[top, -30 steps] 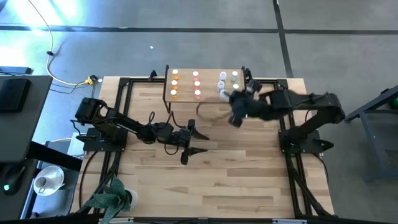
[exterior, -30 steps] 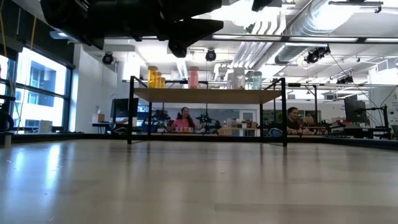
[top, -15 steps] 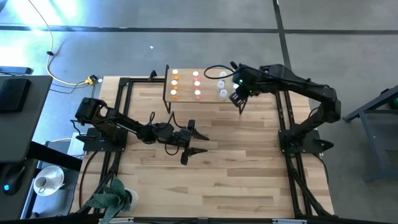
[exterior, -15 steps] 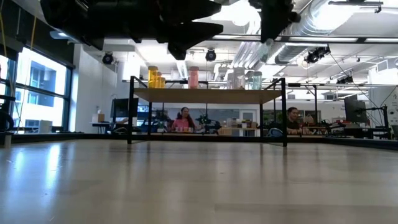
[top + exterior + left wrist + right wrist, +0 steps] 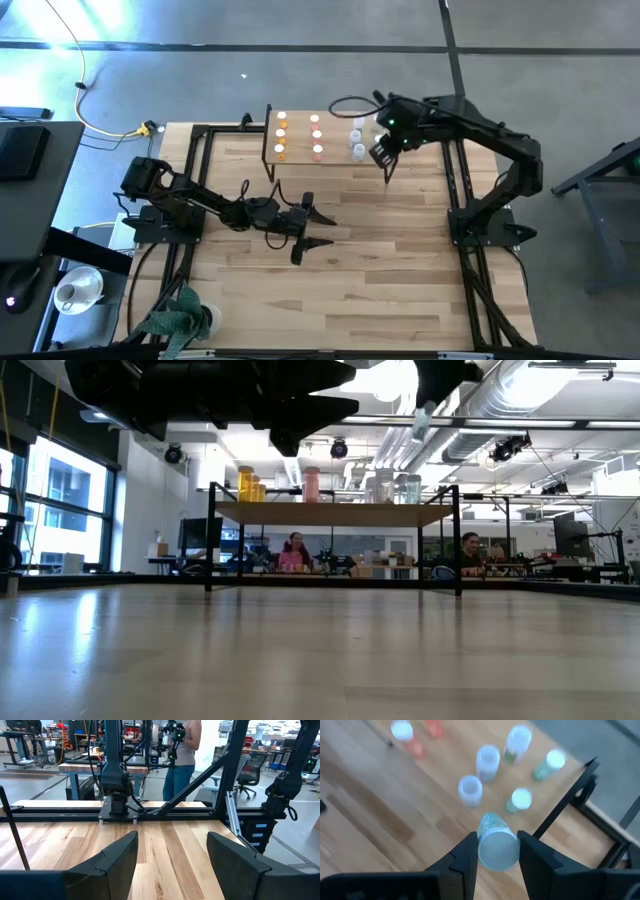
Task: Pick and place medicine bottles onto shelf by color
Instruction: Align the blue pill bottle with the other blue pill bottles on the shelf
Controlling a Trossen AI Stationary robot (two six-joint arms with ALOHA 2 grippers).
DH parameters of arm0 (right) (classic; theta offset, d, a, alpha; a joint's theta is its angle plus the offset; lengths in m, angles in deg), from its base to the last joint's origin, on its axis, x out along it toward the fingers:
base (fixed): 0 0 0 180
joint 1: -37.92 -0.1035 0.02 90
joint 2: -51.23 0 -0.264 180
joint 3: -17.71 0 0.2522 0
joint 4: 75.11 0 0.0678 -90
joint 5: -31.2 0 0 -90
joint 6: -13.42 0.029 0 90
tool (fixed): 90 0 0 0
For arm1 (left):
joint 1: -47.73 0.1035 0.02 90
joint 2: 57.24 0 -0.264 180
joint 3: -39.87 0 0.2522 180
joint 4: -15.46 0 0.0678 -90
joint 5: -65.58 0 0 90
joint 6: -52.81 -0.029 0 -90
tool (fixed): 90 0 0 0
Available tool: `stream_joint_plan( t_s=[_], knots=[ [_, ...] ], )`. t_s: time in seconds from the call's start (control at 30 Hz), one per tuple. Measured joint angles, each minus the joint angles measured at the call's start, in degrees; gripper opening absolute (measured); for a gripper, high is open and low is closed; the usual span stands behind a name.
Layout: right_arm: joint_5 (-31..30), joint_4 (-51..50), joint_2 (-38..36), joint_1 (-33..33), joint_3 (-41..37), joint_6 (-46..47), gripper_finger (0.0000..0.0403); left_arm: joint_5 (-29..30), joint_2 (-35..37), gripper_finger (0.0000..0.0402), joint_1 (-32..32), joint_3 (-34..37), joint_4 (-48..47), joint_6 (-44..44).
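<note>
The shelf (image 5: 298,135) stands at the table's far edge. Medicine bottles stand on it in groups: orange (image 5: 281,138), pink-red (image 5: 317,136), pale blue-white (image 5: 357,138) and teal green (image 5: 521,800). My right gripper (image 5: 497,842) hovers above the shelf's right end (image 5: 440,512), shut on a pale teal bottle (image 5: 490,822). That bottle also shows in the low view (image 5: 419,424), high above the board. My left gripper (image 5: 327,228) waits open over the middle of the table, level, with nothing between its fingers (image 5: 120,855). My right gripper pinches the pale teal bottle between its two fingers, at the bottle's upper end (image 5: 497,852). The fingers come from above, slanting down. The bottle hangs below them, tilted, clear of the shelf and of the bottles standing on it.
Black frame rails (image 5: 460,170) run along the table's sides, and the shelf's thin black legs (image 5: 458,540) stand on the table. A plant (image 5: 180,318) sits at the near left corner. People sit in the room beyond (image 5: 295,552). Bare wood (image 5: 380,260) lies on the near side of the shelf.
My right gripper has carried the pale teal bottle toward the table's far edge, from the near side of the shelf's right end to above it, rolling its wrist as it went. It stays shut on the bottle, which has come into the low view above the shelf.
</note>
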Motion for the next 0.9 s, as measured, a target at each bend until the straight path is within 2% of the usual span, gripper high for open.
stream_joint_plan(
  t_s=[0.13, 0.3, 0.5, 0.9],
  knots=[
    [-1.57, -0.81, -0.01, -0.57, 1.93, 0.23, 0.0108, 0.5, 0.0, 0.0226, 0.0, 0.0, 0.0, 0.01],
    [-1.53, -0.54, 1.11, -0.56, -2.55, 1.41, 0.0108, 0.68, 0.0, 0.0226, 0.0, 0.0, -0.27, 0.01],
    [-1.22, -0.31, 4.86, -0.88, -7.34, -1.63, 0.0108, 1.06, 0.0, 0.0226, 0.0, 0.02, -1.05, 0.0],
    [-1.71, 3.48, 9.82, -0.43, -8.06, -6.56, 0.0108, 2.6, 0.0, 0.0226, 0.0, 0.02, -1.29, 0.0]
  ],
)
